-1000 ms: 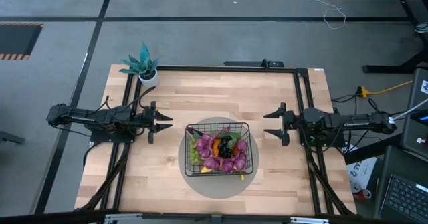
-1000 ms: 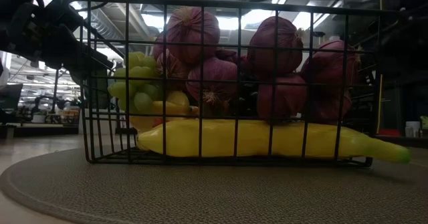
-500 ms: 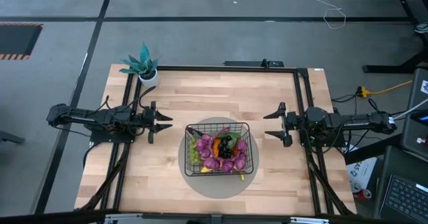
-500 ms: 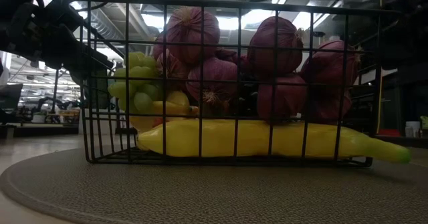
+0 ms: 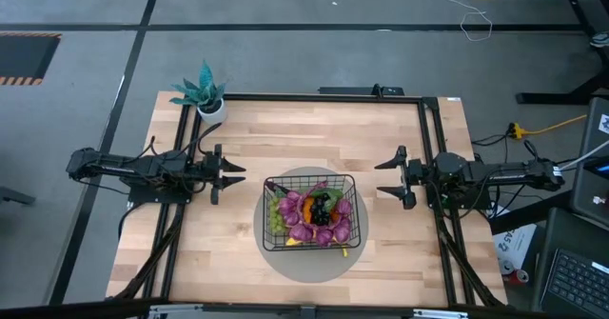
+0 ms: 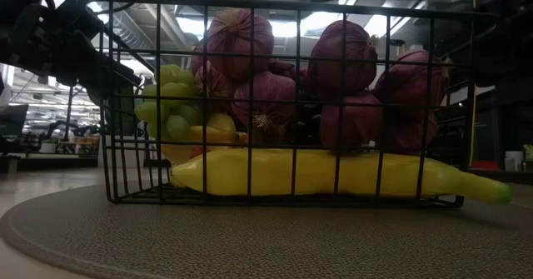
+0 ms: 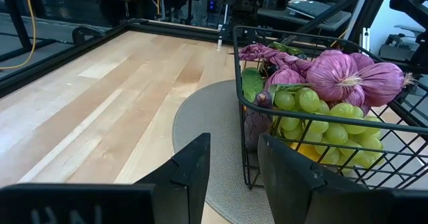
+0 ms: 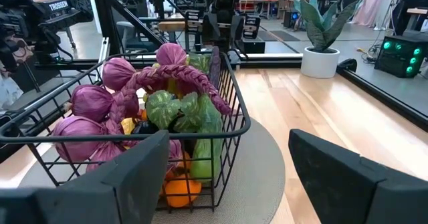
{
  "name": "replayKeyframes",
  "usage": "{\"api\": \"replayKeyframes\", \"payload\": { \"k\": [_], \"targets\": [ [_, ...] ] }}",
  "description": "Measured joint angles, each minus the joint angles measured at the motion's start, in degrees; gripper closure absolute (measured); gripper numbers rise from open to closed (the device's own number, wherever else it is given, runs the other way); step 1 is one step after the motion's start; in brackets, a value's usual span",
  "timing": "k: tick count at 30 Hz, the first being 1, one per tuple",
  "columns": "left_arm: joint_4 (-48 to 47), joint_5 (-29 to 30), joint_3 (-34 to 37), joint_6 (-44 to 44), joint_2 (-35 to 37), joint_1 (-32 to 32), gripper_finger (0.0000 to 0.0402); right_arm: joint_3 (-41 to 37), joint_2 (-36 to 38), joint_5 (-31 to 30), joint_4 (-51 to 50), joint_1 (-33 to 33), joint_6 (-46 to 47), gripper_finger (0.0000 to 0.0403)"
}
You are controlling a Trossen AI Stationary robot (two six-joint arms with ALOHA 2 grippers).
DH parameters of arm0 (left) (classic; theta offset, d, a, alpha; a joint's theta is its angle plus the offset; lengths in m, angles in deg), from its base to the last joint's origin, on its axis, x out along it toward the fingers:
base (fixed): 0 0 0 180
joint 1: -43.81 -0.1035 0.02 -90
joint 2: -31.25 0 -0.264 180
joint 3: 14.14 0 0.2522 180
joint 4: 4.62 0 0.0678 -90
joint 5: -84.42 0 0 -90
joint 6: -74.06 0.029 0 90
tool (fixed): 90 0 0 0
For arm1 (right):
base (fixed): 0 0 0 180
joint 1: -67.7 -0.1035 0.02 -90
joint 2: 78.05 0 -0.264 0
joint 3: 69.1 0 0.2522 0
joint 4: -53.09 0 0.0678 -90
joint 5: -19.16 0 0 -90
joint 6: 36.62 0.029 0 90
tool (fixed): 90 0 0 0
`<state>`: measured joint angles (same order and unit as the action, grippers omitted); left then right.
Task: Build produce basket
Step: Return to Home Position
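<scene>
The black wire basket (image 5: 312, 209) stands on a round grey mat (image 5: 285, 259) near the table's front middle. It is filled with produce: purple bulbs (image 6: 341, 58), green grapes (image 7: 314, 107), an orange (image 8: 175, 190), a green piece (image 8: 204, 134) and a long yellow piece (image 6: 333, 172) lying on the basket floor, with one end poking out through the mesh. My left gripper (image 5: 231, 174) is open and empty, left of the basket; it also shows in its wrist view (image 7: 234, 177). My right gripper (image 5: 381, 177) is open and empty, right of the basket, and shows in its wrist view (image 8: 227, 177).
A teal potted plant (image 5: 205, 95) in a white pot stands at the table's far left corner. A black frame rail (image 5: 314, 97) runs along the table's far and side edges. Bare wood lies between each gripper and the mat.
</scene>
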<state>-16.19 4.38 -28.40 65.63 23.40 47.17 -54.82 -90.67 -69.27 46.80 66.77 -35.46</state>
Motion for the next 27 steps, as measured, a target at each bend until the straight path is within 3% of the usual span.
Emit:
{"api": "replayKeyframes", "payload": {
  "k": [11,22,27],
  "targets": [
    [0.00,0.00,0.00,-0.02,0.00,-0.02,0.0280,0.00,0.61,0.09,-0.09,-0.11,0.05,0.0093],
    [0.00,0.01,0.00,-0.02,0.00,-0.01,0.0280,0.00,12.65,1.08,-0.17,0.64,-0.06,0.0093],
    [0.07,-0.02,0.00,-0.01,-0.01,0.00,0.0280,0.15,12.59,1.11,2.15,0.66,-0.06,0.0092]
  ]
}}
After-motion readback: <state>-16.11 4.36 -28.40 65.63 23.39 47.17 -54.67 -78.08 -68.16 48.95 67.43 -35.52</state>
